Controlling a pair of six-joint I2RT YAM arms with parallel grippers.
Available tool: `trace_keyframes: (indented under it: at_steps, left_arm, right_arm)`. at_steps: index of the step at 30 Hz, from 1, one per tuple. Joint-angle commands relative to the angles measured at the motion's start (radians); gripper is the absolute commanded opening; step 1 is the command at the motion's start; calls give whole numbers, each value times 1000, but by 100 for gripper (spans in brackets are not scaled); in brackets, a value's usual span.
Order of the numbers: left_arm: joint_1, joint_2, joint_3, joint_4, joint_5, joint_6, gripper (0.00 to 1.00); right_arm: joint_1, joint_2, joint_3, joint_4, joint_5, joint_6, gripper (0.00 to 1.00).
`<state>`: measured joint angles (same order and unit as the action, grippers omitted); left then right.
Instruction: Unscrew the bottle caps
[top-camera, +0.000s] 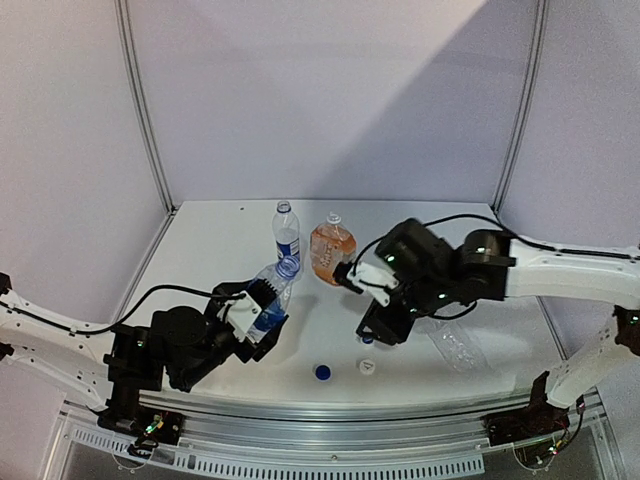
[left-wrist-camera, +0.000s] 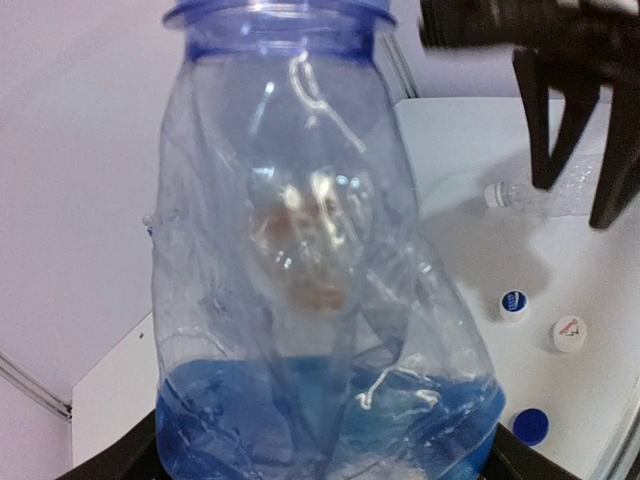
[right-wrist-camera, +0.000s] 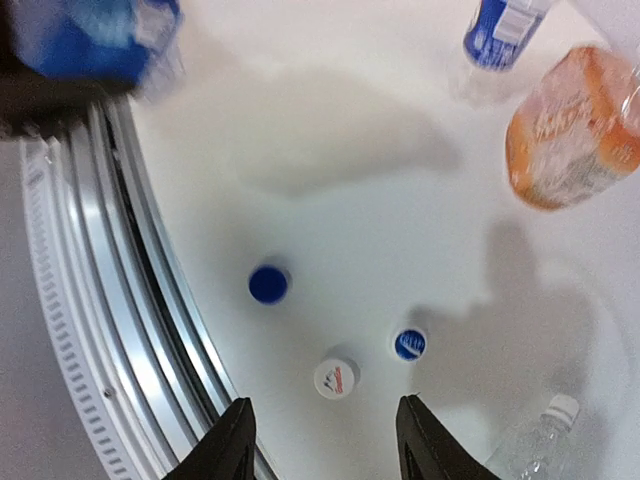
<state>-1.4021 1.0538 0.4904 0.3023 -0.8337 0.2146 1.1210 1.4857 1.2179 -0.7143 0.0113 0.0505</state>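
My left gripper (top-camera: 262, 316) is shut on a crumpled clear bottle with a blue label (top-camera: 272, 290) and holds it tilted above the table. The bottle fills the left wrist view (left-wrist-camera: 300, 260), and its blue-ringed neck (left-wrist-camera: 270, 20) shows no cap. My right gripper (top-camera: 385, 330) is open and empty, hovering above three loose caps: a blue cap (right-wrist-camera: 268, 284), a white cap (right-wrist-camera: 336, 378) and a blue-and-white cap (right-wrist-camera: 409, 344). Its fingertips (right-wrist-camera: 235, 440) straddle the white cap from above. A plain clear bottle (top-camera: 455, 345) lies on its side with a white cap (right-wrist-camera: 563, 407) on it.
A blue-labelled bottle (top-camera: 286, 232) and a squat orange-filled bottle (top-camera: 332, 250) stand upright at the back middle. The metal front rail (right-wrist-camera: 120, 300) runs just beside the caps. White booth walls close the table at the back and sides.
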Motion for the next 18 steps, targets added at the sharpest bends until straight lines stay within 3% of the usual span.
trace_keyframes:
  at_steps: [1, 5, 9, 18]
  left_arm:
    - [15, -6, -15, 19, 103, -27, 0]
    - [16, -24, -19, 17, 191, -43, 0]
    - [18, -62, -34, 28, 283, -49, 0]
    - [18, -41, -31, 32, 394, -65, 0]
  right_arm:
    - [3, -141, -119, 258, -90, 38, 49]
    - [4, -300, -300, 577, -217, 66, 53]
    - [5, -436, -409, 820, -230, 102, 58]
    - [32, -302, -368, 1029, -273, 169, 60]
